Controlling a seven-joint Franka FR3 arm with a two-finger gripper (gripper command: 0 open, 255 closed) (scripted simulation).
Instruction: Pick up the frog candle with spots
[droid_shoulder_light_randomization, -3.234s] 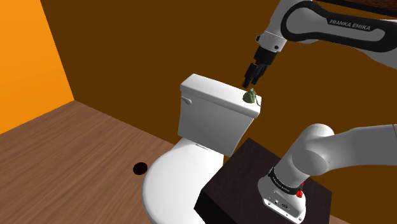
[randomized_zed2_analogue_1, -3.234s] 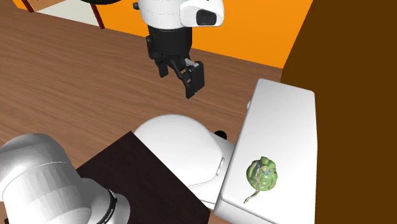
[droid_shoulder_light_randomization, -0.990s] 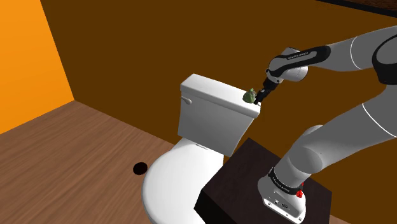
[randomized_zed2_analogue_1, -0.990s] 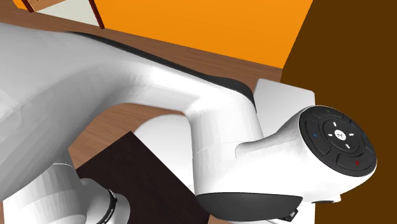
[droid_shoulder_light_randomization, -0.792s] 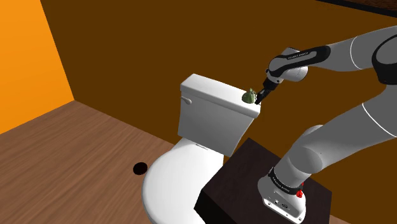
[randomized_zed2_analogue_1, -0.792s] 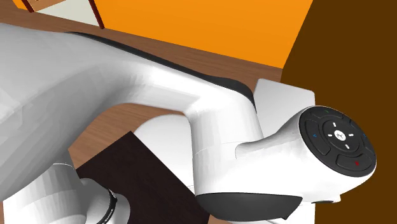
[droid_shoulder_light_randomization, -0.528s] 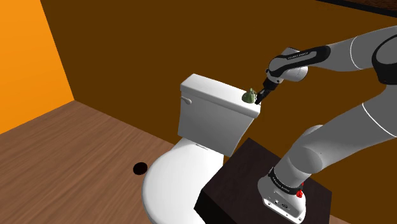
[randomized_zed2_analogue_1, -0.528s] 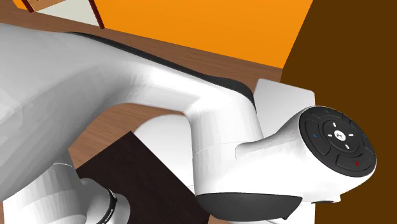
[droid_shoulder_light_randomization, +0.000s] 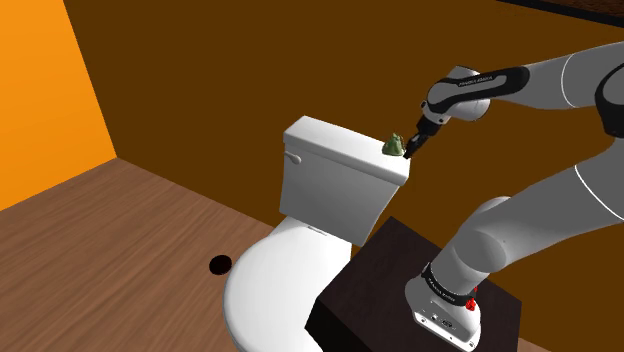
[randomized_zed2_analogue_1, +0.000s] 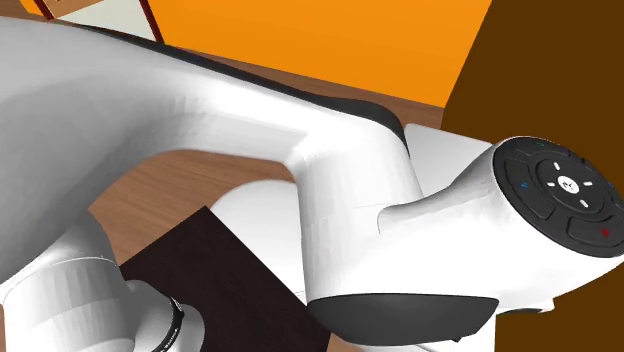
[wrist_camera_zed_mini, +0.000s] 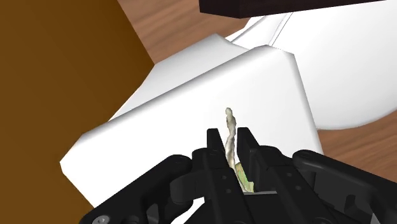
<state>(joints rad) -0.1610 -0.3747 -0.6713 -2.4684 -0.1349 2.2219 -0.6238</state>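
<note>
The frog candle (droid_shoulder_light_randomization: 393, 146) hangs just above the right end of the tank lid (droid_shoulder_light_randomization: 340, 145) in the shoulder view. It is a touch higher than half a second ago, when it rested on the lid, and the arm (droid_shoulder_light_randomization: 470, 88) has risen with it. In the wrist view the fingers (wrist_camera_zed_mini: 214, 145) are closed on the candle's green body, its pale wick (wrist_camera_zed_mini: 229, 127) standing up between them, and the white lid lies beyond. I judge that the grasp has taken and the lift has begun; what remains is to carry the candle well clear of the lid. I cannot make out its spots.

The toilet tank (droid_shoulder_light_randomization: 335, 195) stands against the brown wall (droid_shoulder_light_randomization: 250, 70) on the far side, so that wall is the close thing to mind as the arm goes up. A flush lever (droid_shoulder_light_randomization: 292, 157) sits at the tank's left end. Nearer lie the toilet bowl (droid_shoulder_light_randomization: 265, 285) and, to its right, the dark stand (droid_shoulder_light_randomization: 385, 275). On the wooden floor (droid_shoulder_light_randomization: 110, 230) to the left is a small black round patch (droid_shoulder_light_randomization: 220, 264), well apart from the work.
</note>
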